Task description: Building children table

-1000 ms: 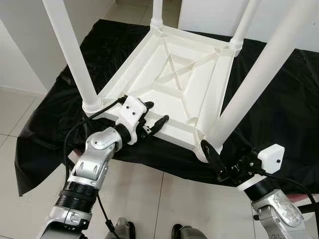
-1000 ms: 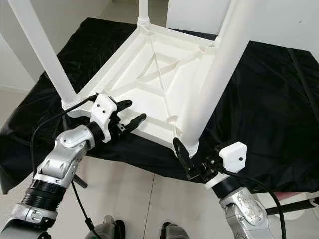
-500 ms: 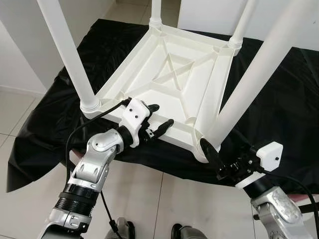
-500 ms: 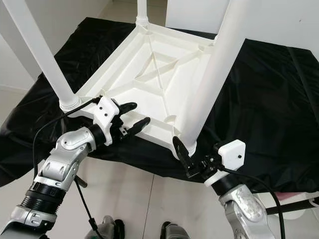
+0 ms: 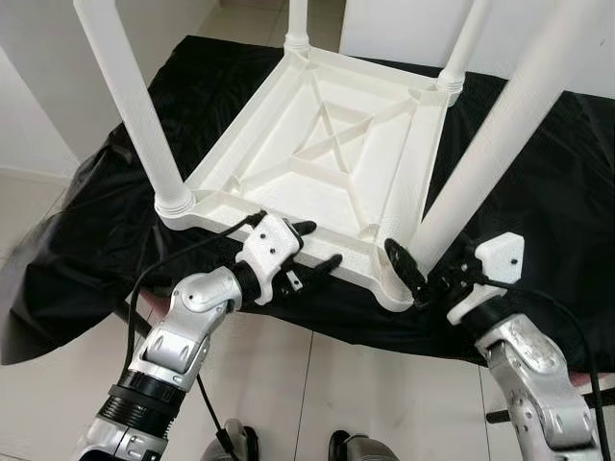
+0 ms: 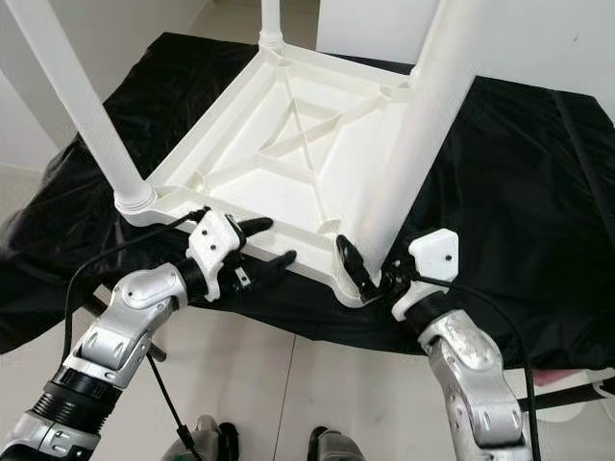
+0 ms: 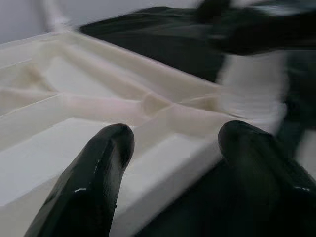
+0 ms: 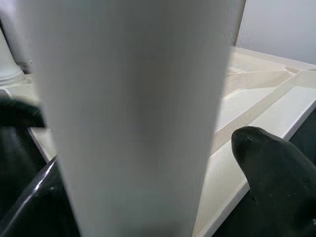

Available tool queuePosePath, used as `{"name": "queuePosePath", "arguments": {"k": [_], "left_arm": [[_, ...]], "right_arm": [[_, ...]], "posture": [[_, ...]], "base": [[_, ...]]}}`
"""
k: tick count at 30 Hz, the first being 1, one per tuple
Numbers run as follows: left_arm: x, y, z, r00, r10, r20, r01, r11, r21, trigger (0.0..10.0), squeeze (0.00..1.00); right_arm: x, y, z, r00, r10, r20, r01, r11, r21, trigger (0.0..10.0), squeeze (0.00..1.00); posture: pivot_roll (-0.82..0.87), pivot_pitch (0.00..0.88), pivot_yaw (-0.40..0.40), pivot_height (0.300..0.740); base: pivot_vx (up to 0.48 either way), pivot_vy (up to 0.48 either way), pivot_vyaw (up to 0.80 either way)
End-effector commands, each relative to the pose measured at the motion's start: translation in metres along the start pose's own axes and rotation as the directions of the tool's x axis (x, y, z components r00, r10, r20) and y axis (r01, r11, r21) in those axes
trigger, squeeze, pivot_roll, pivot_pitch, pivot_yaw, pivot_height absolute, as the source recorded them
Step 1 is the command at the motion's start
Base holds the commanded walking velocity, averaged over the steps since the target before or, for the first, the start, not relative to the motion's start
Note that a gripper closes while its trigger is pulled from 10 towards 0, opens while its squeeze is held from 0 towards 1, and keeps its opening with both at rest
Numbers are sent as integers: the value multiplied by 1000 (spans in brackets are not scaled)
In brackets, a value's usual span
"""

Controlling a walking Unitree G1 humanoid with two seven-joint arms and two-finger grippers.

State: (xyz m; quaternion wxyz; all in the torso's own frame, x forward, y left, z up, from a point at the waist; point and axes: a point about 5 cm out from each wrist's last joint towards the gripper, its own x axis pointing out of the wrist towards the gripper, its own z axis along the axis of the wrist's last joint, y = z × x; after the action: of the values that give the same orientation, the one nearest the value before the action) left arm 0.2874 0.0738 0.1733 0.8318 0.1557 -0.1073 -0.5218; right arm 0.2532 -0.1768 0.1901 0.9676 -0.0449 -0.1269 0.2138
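Observation:
A white plastic children's table [image 5: 327, 144] lies upside down on a black cloth [image 5: 86, 230], its legs pointing up. My left gripper [image 5: 318, 244] is open at the near rim of the tabletop. In the left wrist view the rim [image 7: 163, 148] runs between its two fingers [image 7: 98, 168]. My right gripper [image 6: 370, 274] is open around the base of the near right leg [image 5: 480, 154]. In the right wrist view that leg [image 8: 133, 98] stands between the fingers [image 8: 276, 173], with a small gap on one side.
The near left leg [image 5: 130, 106] rises just left of my left arm. The cloth hangs over the front edge above the pale tiled floor [image 5: 279, 384]. White walls [image 5: 29, 106] stand to the left and behind. My feet [image 5: 240, 447] show at the bottom.
My right gripper has moved forward from the table's corner to straddle the near right leg. My left gripper has slid a little right along the near rim.

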Motion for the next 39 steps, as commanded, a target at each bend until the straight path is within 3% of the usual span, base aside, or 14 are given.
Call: {"name": "queuePosePath", "arguments": {"k": [1, 7, 12, 14, 22, 28, 29, 32, 33, 39], "left_arm": [[0, -8, 2, 998, -60, 8, 59, 998, 16, 10000, 0], [2, -8, 4, 999, -41, -3, 42, 999, 26, 10000, 0], [6, -5, 4, 1000, 14, -7, -14, 999, 36, 10000, 0], [11, -1, 3, 998, 54, -38, -54, 999, -5, 10000, 0], [18, -7, 3, 995, 58, -80, -64, 995, -80, 10000, 0], [20, -18, 0, 996, 41, -83, -47, 996, -75, 10000, 0], [19, -18, 2, 996, 43, -81, -49, 996, -73, 10000, 0], [19, -18, 3, 996, 43, -82, -49, 996, -71, 10000, 0], [19, -18, 5, 996, 48, -76, -52, 997, -59, 10000, 0], [18, -20, 7, 996, 39, -81, -43, 998, -53, 10000, 0]], "right_arm": [[-2, -6, -4, 1000, -19, -20, 19, 999, -30, 10000, 0], [-5, -18, -9, 999, -6, -39, 5, 999, -36, 10000, 0], [-7, -18, -11, 999, 24, -43, -25, 1000, -17, 10000, 0], [-8, -19, -16, 997, 56, -54, -57, 998, -4, 10000, 0], [1, -20, -23, 989, 136, -59, -135, 991, 27, 10000, 0], [7, -25, -21, 985, 167, -44, -166, 986, 11, 9765, 0], [7, -27, -21, 984, 174, -43, -173, 985, 6, 3922, 0], [8, -28, -21, 983, 177, -41, -177, 984, 6, 3922, 0], [8, -30, -22, 983, 178, -42, -178, 984, 8, 0, 0], [8, -33, -27, 988, 144, -58, -143, 989, 26, 0, 0]], "posture": [[31, 171, -42, 740], [43, 154, -48, 740], [40, 146, -43, 740], [37, 136, -37, 740], [42, 124, -30, 740], [50, 121, -41, 740], [52, 121, -43, 740], [52, 121, -43, 740], [52, 121, -43, 740], [59, 125, -55, 740]], "base": [[0, 0, 0], [0, 0, 0], [0, 0, 0], [0, 0, 0], [0, 0, 0], [0, 0, 0], [0, 0, 0], [0, 0, 0], [0, 0, 0], [0, 0, 0]]}}
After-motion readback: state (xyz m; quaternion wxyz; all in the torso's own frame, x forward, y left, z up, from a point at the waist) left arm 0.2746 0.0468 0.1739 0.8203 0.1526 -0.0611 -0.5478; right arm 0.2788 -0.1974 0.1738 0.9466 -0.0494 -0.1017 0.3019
